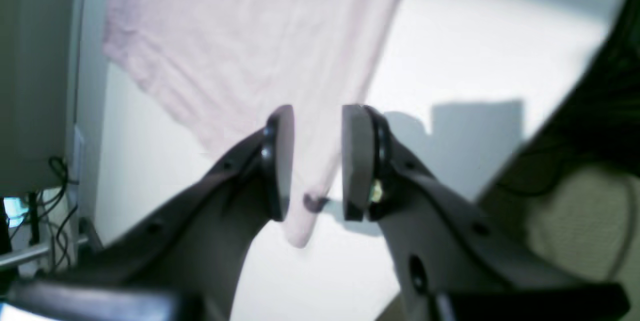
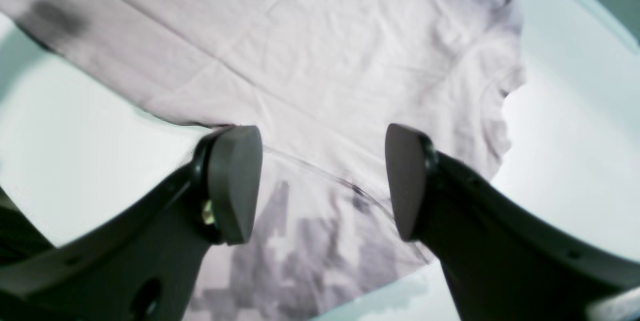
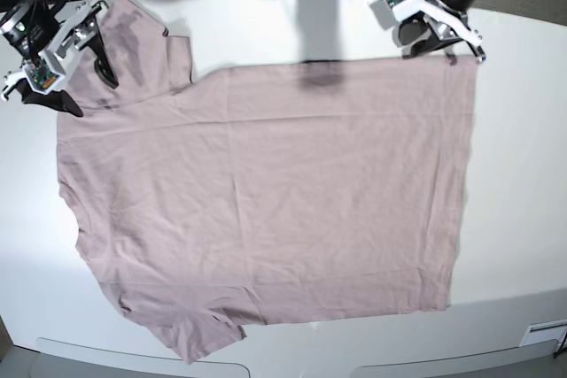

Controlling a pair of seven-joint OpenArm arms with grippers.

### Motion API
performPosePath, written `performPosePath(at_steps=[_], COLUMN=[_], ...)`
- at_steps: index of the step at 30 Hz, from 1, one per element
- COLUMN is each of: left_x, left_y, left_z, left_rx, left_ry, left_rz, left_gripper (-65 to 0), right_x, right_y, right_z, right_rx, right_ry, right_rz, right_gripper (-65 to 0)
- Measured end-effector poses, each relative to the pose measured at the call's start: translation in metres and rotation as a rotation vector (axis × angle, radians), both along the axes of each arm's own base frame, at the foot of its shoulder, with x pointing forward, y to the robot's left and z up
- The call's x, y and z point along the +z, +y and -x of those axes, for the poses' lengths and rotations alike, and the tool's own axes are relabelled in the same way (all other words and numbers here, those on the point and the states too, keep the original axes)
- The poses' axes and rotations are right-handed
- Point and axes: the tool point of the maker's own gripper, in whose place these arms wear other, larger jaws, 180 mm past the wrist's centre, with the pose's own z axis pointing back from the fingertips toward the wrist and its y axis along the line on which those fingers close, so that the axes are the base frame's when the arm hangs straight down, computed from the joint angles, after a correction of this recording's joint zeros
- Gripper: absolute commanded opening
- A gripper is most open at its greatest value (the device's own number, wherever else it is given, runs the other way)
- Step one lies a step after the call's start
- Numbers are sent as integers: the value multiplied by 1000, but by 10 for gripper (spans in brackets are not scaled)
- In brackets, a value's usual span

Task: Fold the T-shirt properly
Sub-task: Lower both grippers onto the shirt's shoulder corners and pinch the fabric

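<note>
While the T-shirt (image 3: 266, 201) lies flat on the desk (image 3: 523, 174), our right pincer (image 2: 322, 183) gapes wide over its sleeve; our left pincer (image 1: 317, 161) stands narrowly apart well above the hem corner, not clamping it.

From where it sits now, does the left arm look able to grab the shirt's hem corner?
Probably yes. The left gripper hangs right over the T-shirt corner, jaws partly open with the cloth edge well below them, and nothing lies in the way on the table.

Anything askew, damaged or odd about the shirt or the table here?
Nothing stands out. The T-shirt lies spread flat on the white table, lightly creased, with no tear or stain visible. The dark patches on it look like shadows of the arms. One sleeve lies near the table's front edge.
</note>
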Motion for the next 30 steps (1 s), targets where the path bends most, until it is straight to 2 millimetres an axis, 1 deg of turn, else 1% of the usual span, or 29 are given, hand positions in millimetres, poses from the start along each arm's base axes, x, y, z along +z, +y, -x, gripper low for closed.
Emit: performPosePath(at_steps=[2, 5, 8, 11, 14, 18, 22, 28, 30], left_x=[-18, -48, -60, -61, -66, -75, -80, -82, -81], left_y=[12, 33, 43, 52, 58, 70, 79, 83, 91], left_z=[5, 20, 23, 16, 15, 3, -6, -6, -7], left_rx=[9, -10, -40, -27, -24, -7, 2, -16, -40], left_ry=[37, 91, 75, -1, -3, -24, -39, -29, -22], left_rz=[-49, -161, -225, -247, -268, -296, -321, -338, -360], left_gripper=[-423, -376, -364, -364, -365, -365, -367, -367, -367], right_x=[-6, -10, -10, -10, -10, -12, -6, 4, 5], right_y=[-5, -9, -10, -10, -10, -13, -15, -22, -23], right_z=[3, 4, 5, 5, 5, 5, -1, -11, -12], right_rx=[12, 26, 28, 28, 28, 41, 92, 169, 174], right_ry=[11, 19, 22, 21, 22, 23, 10, 6, 5], right_rz=[65, 124, 131, 131, 131, 176, 210, 287, 292], right_gripper=[-260, -260, -260, -260, -260, -260, -260, -260, -260])
